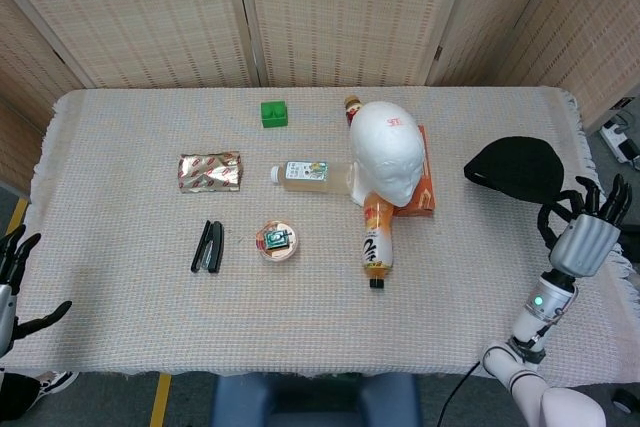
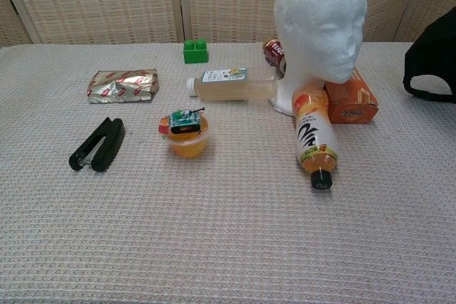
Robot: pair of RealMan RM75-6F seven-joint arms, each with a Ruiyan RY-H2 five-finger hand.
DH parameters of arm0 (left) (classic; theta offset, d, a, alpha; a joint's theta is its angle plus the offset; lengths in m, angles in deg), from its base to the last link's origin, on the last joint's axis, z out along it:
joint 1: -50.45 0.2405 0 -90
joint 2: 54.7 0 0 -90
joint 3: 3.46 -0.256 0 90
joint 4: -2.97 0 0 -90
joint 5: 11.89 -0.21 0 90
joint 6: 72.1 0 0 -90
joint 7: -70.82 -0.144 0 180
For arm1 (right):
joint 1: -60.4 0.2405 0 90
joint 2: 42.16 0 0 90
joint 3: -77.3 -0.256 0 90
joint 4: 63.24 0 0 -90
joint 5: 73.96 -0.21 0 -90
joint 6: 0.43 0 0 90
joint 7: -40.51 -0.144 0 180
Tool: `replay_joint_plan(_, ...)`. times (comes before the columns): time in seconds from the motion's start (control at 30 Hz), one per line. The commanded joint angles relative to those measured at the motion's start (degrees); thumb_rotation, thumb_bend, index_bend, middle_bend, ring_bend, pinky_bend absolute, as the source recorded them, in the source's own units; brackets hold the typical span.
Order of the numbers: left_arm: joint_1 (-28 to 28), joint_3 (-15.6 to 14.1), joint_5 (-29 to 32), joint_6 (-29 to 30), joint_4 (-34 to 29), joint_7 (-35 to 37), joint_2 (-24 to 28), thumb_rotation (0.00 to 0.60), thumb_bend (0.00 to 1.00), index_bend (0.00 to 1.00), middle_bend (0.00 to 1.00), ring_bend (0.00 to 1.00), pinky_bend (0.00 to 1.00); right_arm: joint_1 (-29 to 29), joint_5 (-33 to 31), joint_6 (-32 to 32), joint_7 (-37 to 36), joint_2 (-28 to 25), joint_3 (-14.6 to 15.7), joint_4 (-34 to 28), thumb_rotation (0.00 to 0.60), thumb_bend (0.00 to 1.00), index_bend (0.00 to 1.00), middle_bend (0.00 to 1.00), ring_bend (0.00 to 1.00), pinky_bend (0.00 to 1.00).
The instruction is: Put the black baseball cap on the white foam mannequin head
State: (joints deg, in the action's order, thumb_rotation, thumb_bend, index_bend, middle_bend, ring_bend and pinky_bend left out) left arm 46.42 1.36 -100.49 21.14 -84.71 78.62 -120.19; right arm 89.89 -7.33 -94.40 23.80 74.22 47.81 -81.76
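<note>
Black baseball cap (image 1: 516, 168) is up off the tabletop (image 1: 120, 147), well to the right of the white foam mannequin head (image 1: 388, 160). Chest view shows only its left part at the frame edge, hanging above the cloth. Right hand (image 1: 585, 237) sits just beside the cap's lower right edge, its fingers (image 1: 553, 215) closed on the cap, holding it up.

Mannequin head stands upright, face toward the near edge. An orange box (image 1: 428, 187) lies against its right side. An orange juice bottle (image 1: 377, 236) lies in front of the head, cap end pointing to the near edge. A pale drink bottle (image 1: 305, 173) lies on its side, touching the head's left. A small can (image 1: 352, 105) sits just behind the head.

Further left of the head: green toy brick (image 1: 273, 113) toward the back, foil packet (image 1: 210, 170), black stapler (image 1: 208, 245), and an orange jelly cup (image 1: 277, 241) nearer the front.

Left hand (image 1: 14, 282) is at the tabletop's near left corner, far from the head, fingers spread apart, holding nothing.
</note>
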Motion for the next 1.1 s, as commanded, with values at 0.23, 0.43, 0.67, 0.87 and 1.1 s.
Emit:
replay_joint_plan(0.23, -0.66, 0.75, 2.26, -2.03, 0.71, -1.52, -0.75, 0.600, 0.14, 0.12, 0.02, 0.00, 0.18, 8.51, -3.03, -0.54, 2.20, -1.94, -4.96, -2.57, 0.600, 0.38, 0.84, 0.30, 0.00, 0.01)
replay_joint_plan(0.43, -1.35, 1.58, 4.16, -3.55, 1.57, -2.74, -1.62, 0.600, 0.14, 0.12, 0.02, 0.00, 0.18, 15.13, -3.11, -0.87, 4.52, -2.27, -6.48, -4.29, 0.600, 0.37, 0.84, 0.29, 0.00, 0.01)
replay_joint_plan(0.67, -2.19, 2.71, 7.02, -5.63, 2.63, -4.27, -2.67, 0.600, 0.14, 0.12, 0.02, 0.00, 0.18, 23.20, -2.48, -0.28, 7.15, -1.48, -7.18, -5.80, 0.600, 0.37, 0.84, 0.29, 0.00, 0.01)
replay_joint_plan(0.87, -2.25, 3.43, 8.21, -5.68, 2.80, -4.73, -2.85, 0.600, 0.14, 0.12, 0.02, 0.00, 0.18, 27.05, -1.36, -0.93, 6.91, 0.03, -6.65, -8.33, 0.600, 0.36, 0.84, 0.29, 0.00, 0.01)
replay_joint_plan(1.1, -1.76, 3.28, 7.48, -4.46, 2.40, -4.80, -2.68, 0.600, 0.14, 0.12, 0.02, 0.00, 0.18, 27.67, 1.75, -3.64, 7.51, 2.20, -3.41, -13.00, 0.600, 0.35, 0.84, 0.29, 0.00, 0.01)
